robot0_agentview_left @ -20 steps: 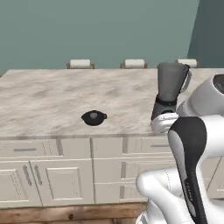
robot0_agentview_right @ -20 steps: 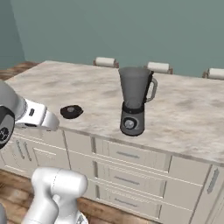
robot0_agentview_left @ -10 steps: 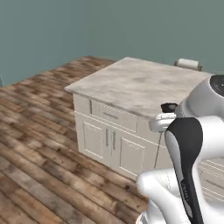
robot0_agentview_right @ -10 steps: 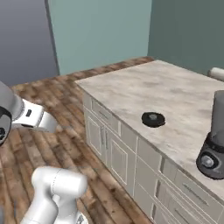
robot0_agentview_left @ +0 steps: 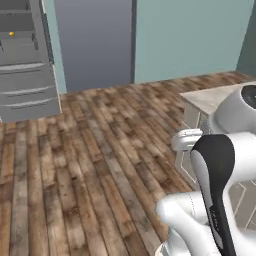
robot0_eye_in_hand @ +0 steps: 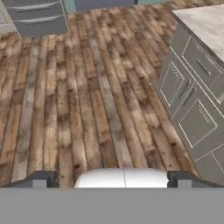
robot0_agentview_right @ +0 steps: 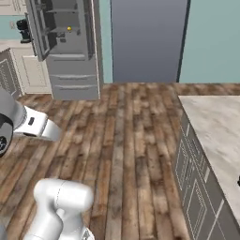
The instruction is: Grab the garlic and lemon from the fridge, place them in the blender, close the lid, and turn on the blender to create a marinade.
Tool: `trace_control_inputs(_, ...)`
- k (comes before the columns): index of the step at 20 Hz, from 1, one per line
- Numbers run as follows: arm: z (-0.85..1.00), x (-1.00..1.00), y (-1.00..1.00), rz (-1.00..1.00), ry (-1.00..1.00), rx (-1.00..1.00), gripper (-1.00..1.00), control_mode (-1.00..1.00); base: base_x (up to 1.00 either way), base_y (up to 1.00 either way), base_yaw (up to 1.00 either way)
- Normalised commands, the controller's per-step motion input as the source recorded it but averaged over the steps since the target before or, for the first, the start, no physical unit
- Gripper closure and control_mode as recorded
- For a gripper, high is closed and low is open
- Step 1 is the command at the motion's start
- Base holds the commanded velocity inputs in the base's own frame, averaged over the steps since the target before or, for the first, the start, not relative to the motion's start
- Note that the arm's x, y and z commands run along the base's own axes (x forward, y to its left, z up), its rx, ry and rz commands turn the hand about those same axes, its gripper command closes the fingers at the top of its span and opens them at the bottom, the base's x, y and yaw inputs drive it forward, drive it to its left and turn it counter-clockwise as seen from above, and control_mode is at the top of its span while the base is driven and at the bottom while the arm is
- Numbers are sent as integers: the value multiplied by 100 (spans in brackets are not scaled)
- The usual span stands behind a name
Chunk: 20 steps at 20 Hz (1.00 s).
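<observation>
Fetching step just opening; the tall grey fridge with grey shelves point(robot0_agentview_right: 70, 51) stands open far across the wooden plank floor point(robot0_agentview_right: 122, 136); a small yellow-orange lemon point(robot0_agentview_right: 69, 28) sits on an upper shelf inside; garlic too small to pick out; two-finger gripper point(robot0_eye_in_hand: 113, 178) empty, fingers spread wide; next, drive up to the fridge, reach for that shelf.
</observation>
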Motion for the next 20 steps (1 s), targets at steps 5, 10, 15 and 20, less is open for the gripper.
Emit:
trace_control_inputs(5, 0, 0, 0, 0, 0, 0, -100, 100, 87, 36, 64)
trace_control_inputs(10, 0, 0, 0, 0, 0, 0, -100, 100, 100, 43, 30)
trace_control_inputs(15, 0, 0, 0, 0, 0, 0, -100, 100, 100, 49, 6)
trace_control_inputs(20, 0, 0, 0, 0, 0, 0, -100, 100, 100, 72, 0)
